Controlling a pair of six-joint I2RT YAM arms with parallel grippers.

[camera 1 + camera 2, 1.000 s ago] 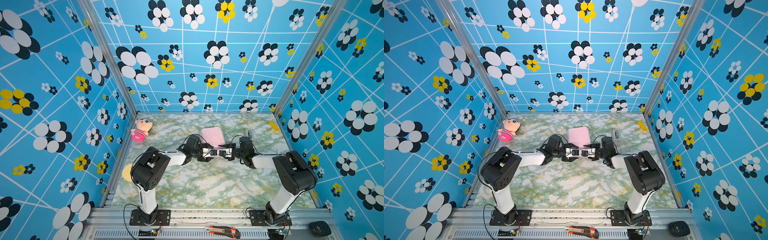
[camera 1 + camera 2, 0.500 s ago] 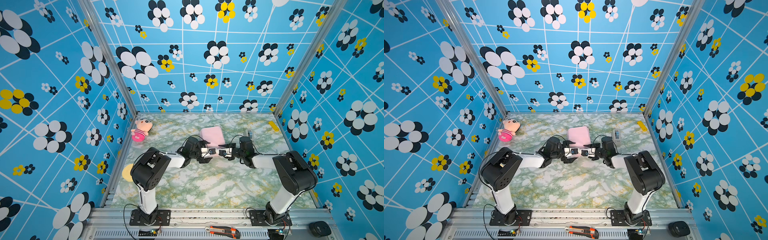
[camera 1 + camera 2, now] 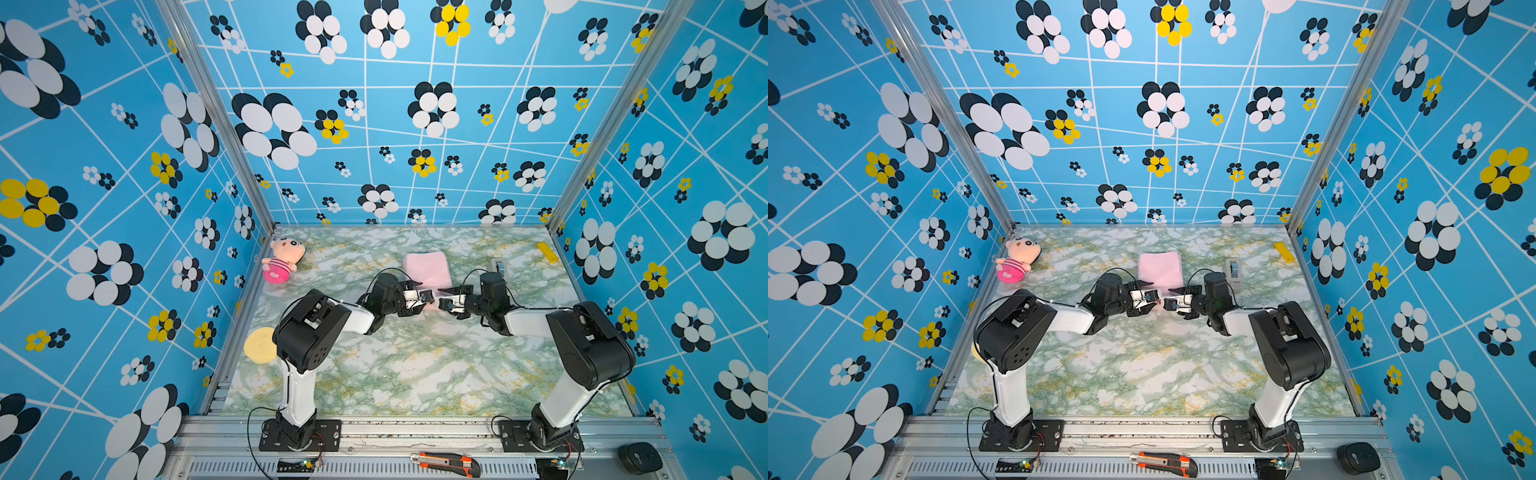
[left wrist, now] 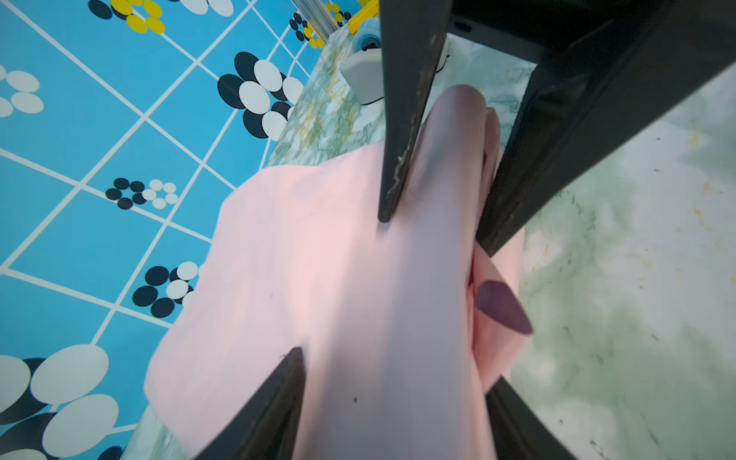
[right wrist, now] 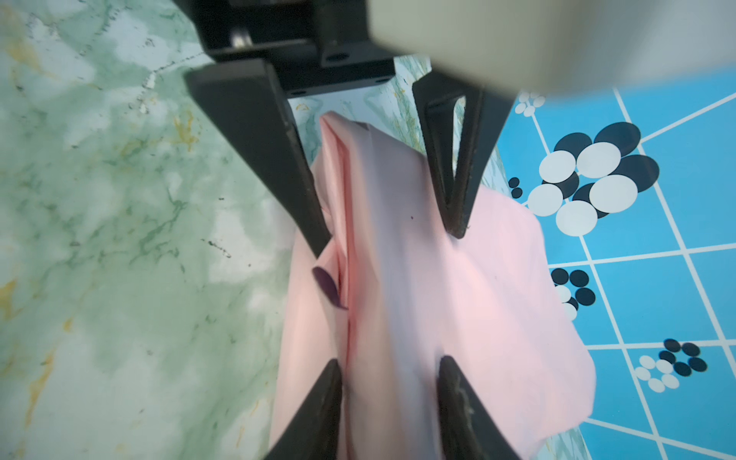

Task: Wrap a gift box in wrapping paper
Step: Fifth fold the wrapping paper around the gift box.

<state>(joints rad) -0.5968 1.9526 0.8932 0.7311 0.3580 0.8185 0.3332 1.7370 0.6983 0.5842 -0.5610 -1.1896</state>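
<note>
The wrapping paper [image 3: 428,268] [image 3: 1160,268] lies pale pink side up at the middle back of the table, bunched into a raised fold along its near edge. A small curl of its purple face [image 4: 502,306] [image 5: 329,288] shows beside the fold. My left gripper [image 3: 424,297] [image 4: 394,368] and right gripper [image 3: 447,304] [image 5: 390,360] face each other tip to tip over that edge. Each has its jaws pressed against either side of the raised fold. The gift box is hidden in every view.
A plush doll [image 3: 282,262] lies at the back left. A grey tape dispenser [image 3: 1233,271] [image 4: 363,75] stands just behind my right arm, a yellow piece [image 3: 547,252] at the back right, a round yellow pad [image 3: 259,345] by the left wall. A box cutter [image 3: 445,462] rests on the front rail.
My left gripper opened and drew back a little to the left, then came back and narrowed onto the fold. The right gripper has stayed put on the paper.
</note>
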